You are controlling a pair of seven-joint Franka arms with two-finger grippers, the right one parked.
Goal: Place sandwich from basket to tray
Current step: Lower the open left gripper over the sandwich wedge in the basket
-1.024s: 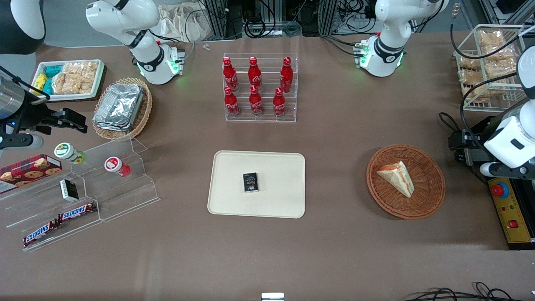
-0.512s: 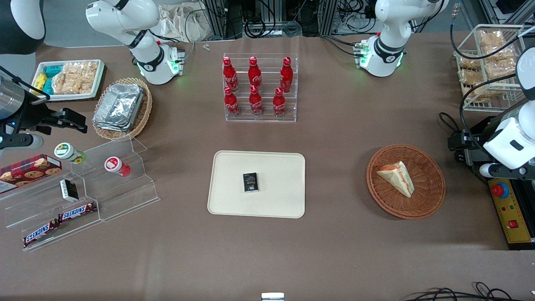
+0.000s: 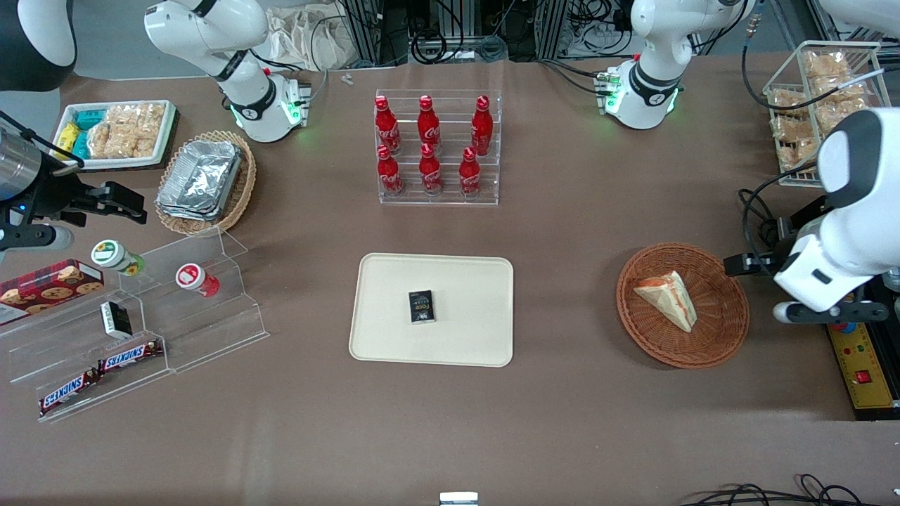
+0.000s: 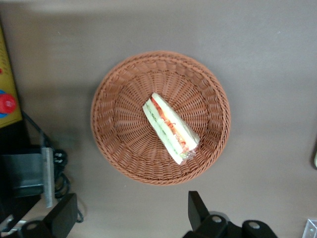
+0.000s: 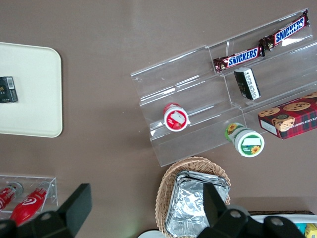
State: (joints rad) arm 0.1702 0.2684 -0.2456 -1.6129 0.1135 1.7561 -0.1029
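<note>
The sandwich (image 3: 668, 299) is a wrapped triangular wedge lying in the round reddish-brown basket (image 3: 633, 330) toward the working arm's end of the table. In the left wrist view the sandwich (image 4: 171, 130) lies in the basket (image 4: 106, 144) with its red and green filling edge showing. My left gripper (image 3: 738, 265) hangs above the basket's rim on the working arm's side. It is open and empty (image 4: 131, 215), with the fingers (image 4: 198, 210) wide apart over bare table just off the rim. The cream tray (image 3: 380, 281) lies mid-table and holds a small black box (image 3: 422, 306).
A clear rack of red bottles (image 3: 436, 151) stands farther from the camera than the tray. A wire rack of snack bags (image 3: 808, 112) and a yellow control box (image 3: 861, 365) sit at the working arm's end. Clear stepped shelves (image 3: 140, 330) with snacks sit at the parked arm's end.
My left arm has swung in toward the basket; the gripper now hangs at the basket's rim. The sandwich, basket and tray have not moved.
</note>
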